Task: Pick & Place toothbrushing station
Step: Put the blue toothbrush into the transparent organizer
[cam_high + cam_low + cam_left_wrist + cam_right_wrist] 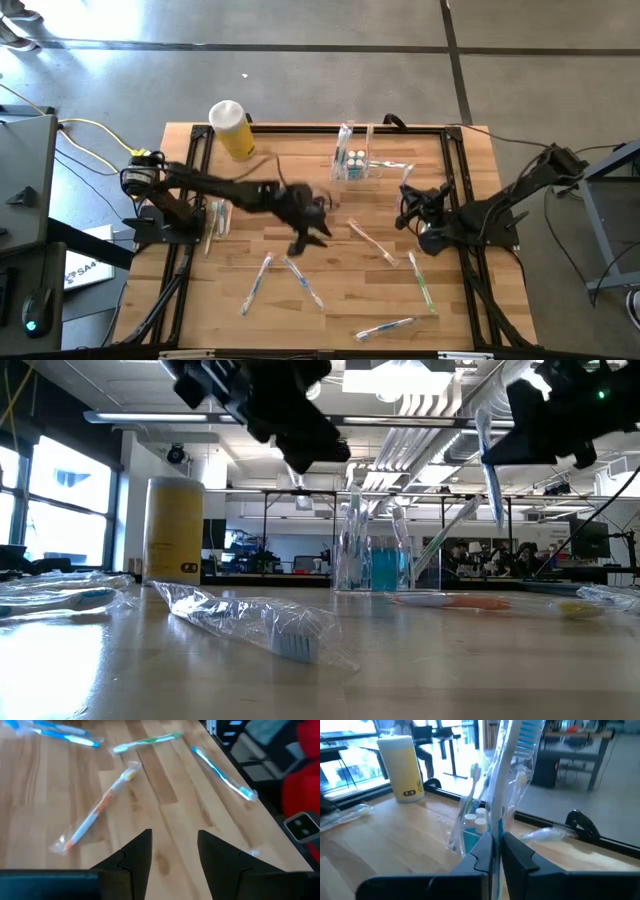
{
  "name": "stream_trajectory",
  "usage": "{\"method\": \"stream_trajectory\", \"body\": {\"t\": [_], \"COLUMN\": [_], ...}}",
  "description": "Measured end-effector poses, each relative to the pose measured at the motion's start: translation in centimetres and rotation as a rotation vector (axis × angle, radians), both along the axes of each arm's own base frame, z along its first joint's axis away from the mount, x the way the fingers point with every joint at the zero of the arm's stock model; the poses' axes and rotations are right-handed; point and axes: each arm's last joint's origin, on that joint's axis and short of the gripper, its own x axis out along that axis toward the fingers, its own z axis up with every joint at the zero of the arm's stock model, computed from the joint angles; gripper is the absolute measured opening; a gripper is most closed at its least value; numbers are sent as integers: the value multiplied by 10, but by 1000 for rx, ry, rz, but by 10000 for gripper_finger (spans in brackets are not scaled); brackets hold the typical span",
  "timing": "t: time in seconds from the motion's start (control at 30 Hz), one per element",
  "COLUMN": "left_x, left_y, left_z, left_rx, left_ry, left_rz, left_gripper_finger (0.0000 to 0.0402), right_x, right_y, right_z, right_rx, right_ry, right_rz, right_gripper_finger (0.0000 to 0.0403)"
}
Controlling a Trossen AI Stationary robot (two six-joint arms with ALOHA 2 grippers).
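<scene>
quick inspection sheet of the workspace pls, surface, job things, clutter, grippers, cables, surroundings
surface: light wooden slatted table top, dark frame along its edges.
job's things: small clear plastic cup holding upright brushes and teal white-capped tubes; wrapped slim toothbrushes scattered flat, one orange-tinted.
clutter: tall yellow cylinder container with white top near the back edge.
grippers: left gripper open, empty, above the table middle; right gripper shut on a wrapped blue-bristled toothbrush, held upright.
cables: yellow cable off the table's left side.
surroundings: grey floor, workshop room behind.
</scene>
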Motion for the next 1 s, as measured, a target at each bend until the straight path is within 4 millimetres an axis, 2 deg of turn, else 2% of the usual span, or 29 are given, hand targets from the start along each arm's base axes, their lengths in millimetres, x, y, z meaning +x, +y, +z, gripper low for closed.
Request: {"method": "stream_trajectory", "body": {"t": [0.17,0.33,0.6,0.77,0.9,1.0], "left_x": [-3,-6,-8,-8,-8,-8], "left_y": [-47,-71,-79,-80,-80,-79], "left_z": [4,8,9,9,9,9], "left_rx": [67,45,-59,-66,-63,-52], "left_ry": [-48,-95,-70,-70,-71,-73], "left_rz": [92,198,273,298,305,304], "left_gripper_finger": [154,154,154,154,154,154], "right_x": [0,3,6,7,12,24], "right_y": [0,-14,-50,-64,-66,-64], "right_z": [-24,-27,-29,-29,-25,-17], "right_rx": [-114,-213,-241,-197,-184,-154], "right_ry": [41,78,146,150,173,226], "right_rz": [-39,-184,-407,-457,-439,-300], "right_gripper_finger": [16,15,15,15,15,15]}}
